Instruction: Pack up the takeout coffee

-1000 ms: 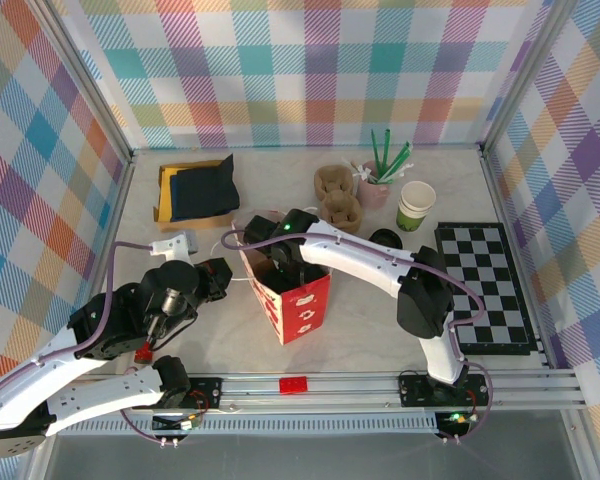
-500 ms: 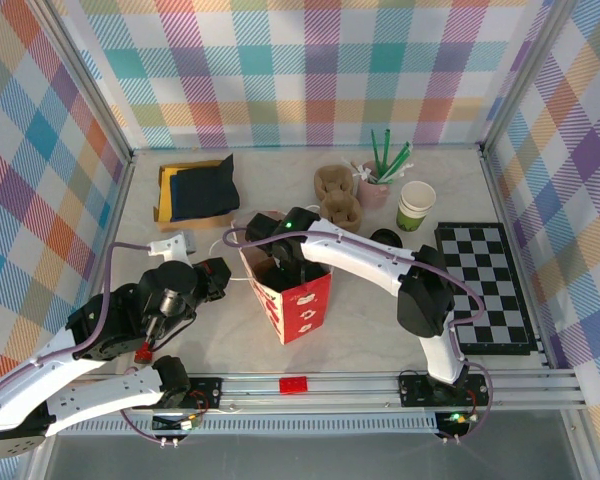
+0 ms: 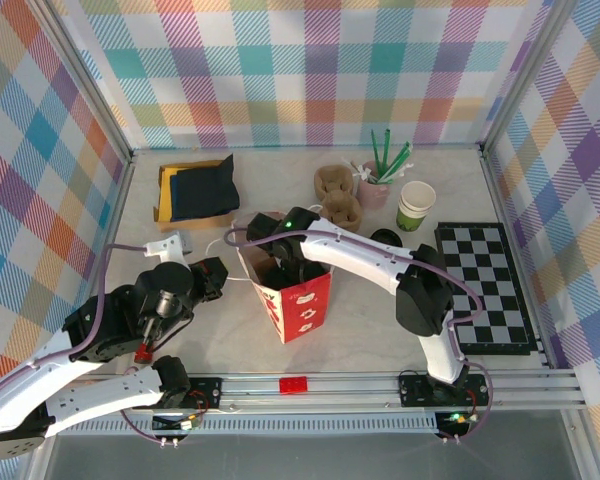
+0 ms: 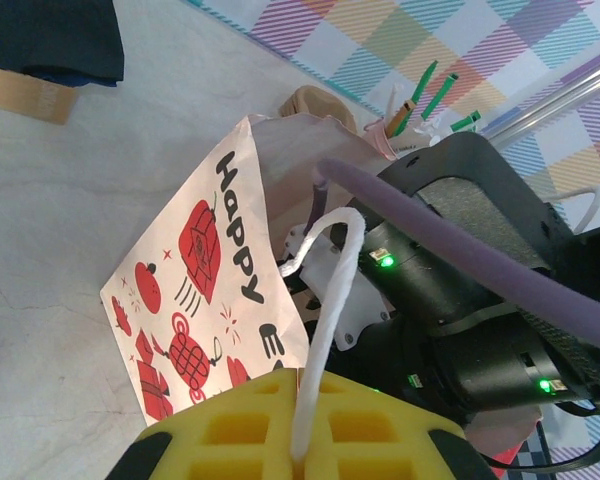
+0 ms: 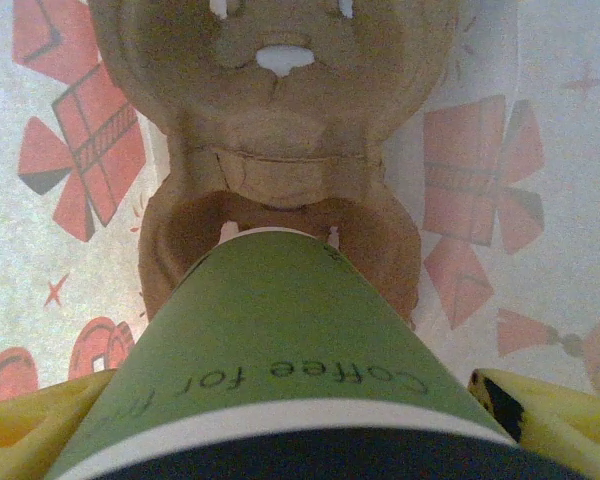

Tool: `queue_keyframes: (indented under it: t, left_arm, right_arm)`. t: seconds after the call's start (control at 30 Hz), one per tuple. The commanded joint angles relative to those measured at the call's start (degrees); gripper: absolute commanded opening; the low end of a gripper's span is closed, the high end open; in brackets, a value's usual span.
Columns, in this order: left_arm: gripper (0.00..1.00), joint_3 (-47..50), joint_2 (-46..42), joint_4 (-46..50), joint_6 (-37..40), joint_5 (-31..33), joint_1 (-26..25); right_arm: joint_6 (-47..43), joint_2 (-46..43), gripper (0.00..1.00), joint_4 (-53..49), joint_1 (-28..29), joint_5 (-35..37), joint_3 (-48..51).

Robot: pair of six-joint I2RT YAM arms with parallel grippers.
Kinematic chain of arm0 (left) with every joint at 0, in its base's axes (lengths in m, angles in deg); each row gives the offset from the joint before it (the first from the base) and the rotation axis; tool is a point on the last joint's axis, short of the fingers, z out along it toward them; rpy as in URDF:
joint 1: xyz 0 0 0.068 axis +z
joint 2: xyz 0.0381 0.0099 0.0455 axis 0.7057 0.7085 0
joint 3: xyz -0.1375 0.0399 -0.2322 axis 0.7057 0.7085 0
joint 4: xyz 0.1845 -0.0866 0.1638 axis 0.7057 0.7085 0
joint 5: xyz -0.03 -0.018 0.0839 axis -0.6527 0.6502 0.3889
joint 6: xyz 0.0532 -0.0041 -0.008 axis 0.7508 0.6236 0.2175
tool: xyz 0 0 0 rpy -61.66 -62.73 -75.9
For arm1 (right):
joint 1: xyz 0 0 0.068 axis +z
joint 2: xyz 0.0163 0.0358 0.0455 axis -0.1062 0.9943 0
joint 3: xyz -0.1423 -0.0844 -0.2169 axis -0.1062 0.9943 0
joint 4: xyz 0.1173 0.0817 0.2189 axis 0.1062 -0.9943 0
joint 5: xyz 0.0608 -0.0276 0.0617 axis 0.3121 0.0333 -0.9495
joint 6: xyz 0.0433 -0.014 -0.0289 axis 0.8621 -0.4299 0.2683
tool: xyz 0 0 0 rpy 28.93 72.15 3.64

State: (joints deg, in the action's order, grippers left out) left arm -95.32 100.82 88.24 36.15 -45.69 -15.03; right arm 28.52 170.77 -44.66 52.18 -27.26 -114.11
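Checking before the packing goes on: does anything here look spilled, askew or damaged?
Nothing stands out. The left tool holds the handle of the bag, which is intact. The right tool holds the lidded cup at the carrier inside; no spill.

Takeout coffee [image 5: 270, 400]: one paper cup, green wall printed "Coffee for" in dark letters, with a white band and black lid [image 5: 280, 466] at its wide end. The narrow base points at the brown cardboard carrier [image 5: 280, 150], its pale rim at the mouth of the carrier's nearer pocket; whether it is fully seated cannot be told. It is held on both sides between the yellow fingers [image 5: 540, 410] of the right gripper [image 5: 285, 440].
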Motion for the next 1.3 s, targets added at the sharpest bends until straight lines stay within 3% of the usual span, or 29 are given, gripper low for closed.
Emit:
queue_keyframes:
  t: [0.0, 1.27]
  left_arm:
    - [0.08, 0.2, -0.9, 0.3, 0.4, 1.9, -0.4]
    - [0.08, 0.3, -2.5, 1.2, 0.0, 3.1, -0.4]
  right_arm:
    - [-0.7, 1.5, 0.38, -0.8, -0.5, 0.8, 0.6]
    - [-1.1, 3.7, 0.37, 1.4, -1.0, -0.6, 3.0]
